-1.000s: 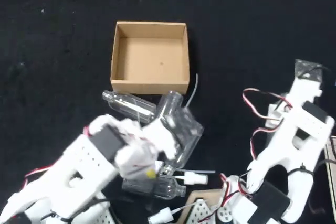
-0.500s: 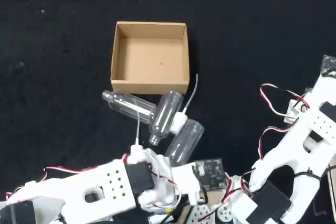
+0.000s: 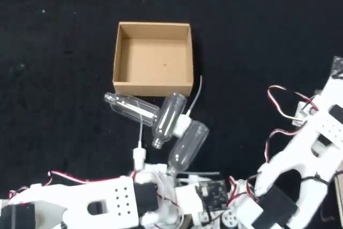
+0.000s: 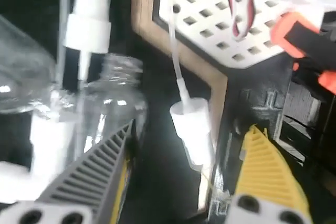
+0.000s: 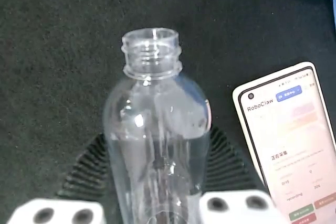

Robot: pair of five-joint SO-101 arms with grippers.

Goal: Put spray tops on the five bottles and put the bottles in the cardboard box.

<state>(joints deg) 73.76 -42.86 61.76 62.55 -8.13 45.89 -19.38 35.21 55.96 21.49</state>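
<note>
looking down from the high view, the cardboard box (image 3: 154, 59) sits upright and open on the black table (image 3: 53, 79). just in front of it three capless bottles lie in a cluster: the long bottle (image 3: 131, 108), the middle bottle (image 3: 169, 117) and the near bottle (image 3: 187, 143). a loose spray top (image 3: 140, 157) lies beside the left arm (image 3: 102, 207).

in the left wrist view, the left gripper (image 4: 190, 129) is spread wide, with a white sprayer (image 4: 193, 135) lying between the jaws, seemingly untouched, and a bottle neck (image 4: 118, 85) by one finger.

in the right wrist view, the right gripper (image 5: 157, 158) is clamped on an uncapped bottle (image 5: 157, 124), above the table near a phone (image 5: 286, 145).
</note>
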